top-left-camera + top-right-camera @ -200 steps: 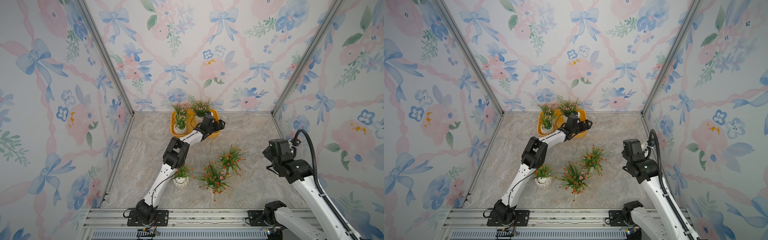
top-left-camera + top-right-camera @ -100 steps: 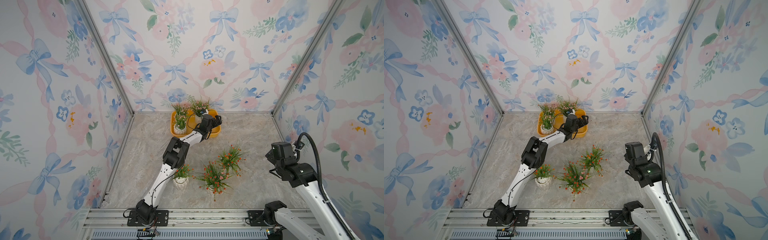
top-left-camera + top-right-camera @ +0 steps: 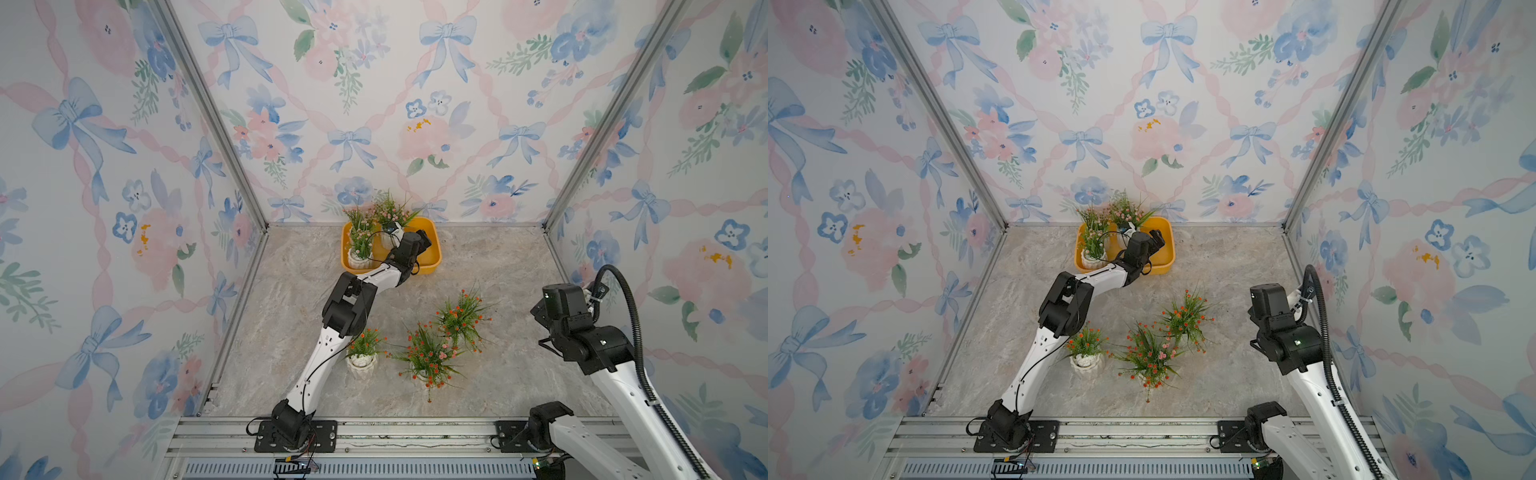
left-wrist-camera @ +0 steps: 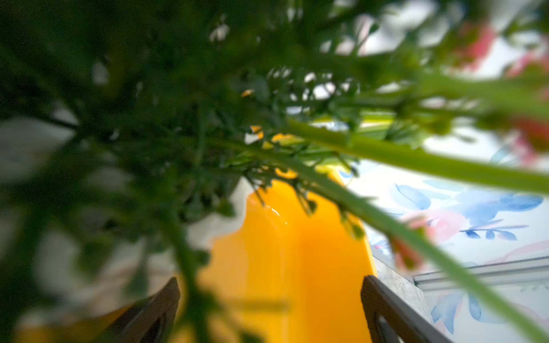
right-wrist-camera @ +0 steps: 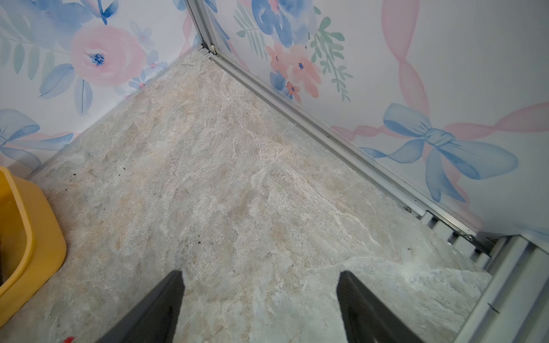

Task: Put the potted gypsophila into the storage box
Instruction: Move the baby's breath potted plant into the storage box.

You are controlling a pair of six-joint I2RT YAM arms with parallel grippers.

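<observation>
The yellow storage box [image 3: 435, 254] stands at the back wall in both top views. Three potted gypsophila with pink flowers stand in it, one at the front [image 3: 360, 258] left, one behind it [image 3: 388, 212] and one at the back near the middle. My left gripper [image 3: 423, 243] hovers open inside the box, right of them. In the left wrist view its fingers [image 4: 381, 303] frame the box wall [image 4: 312, 252], and blurred sprigs [image 4: 178, 133] fill the view. Three more gypsophila stand on the floor: [image 3: 360, 362], [image 3: 428, 357], [image 3: 462, 316]. My right gripper [image 5: 261, 282] is open over bare floor.
The right arm [image 3: 582, 332] is raised near the right wall, away from the plants. A corner of the box [image 5: 29, 237] shows in the right wrist view. Floral walls with metal posts [image 3: 232, 166] enclose the floor, and a metal rail [image 3: 374, 436] runs along the front.
My left gripper has shifted slightly left inside the box and stays open. The right arm has wavered a little near the right wall.
</observation>
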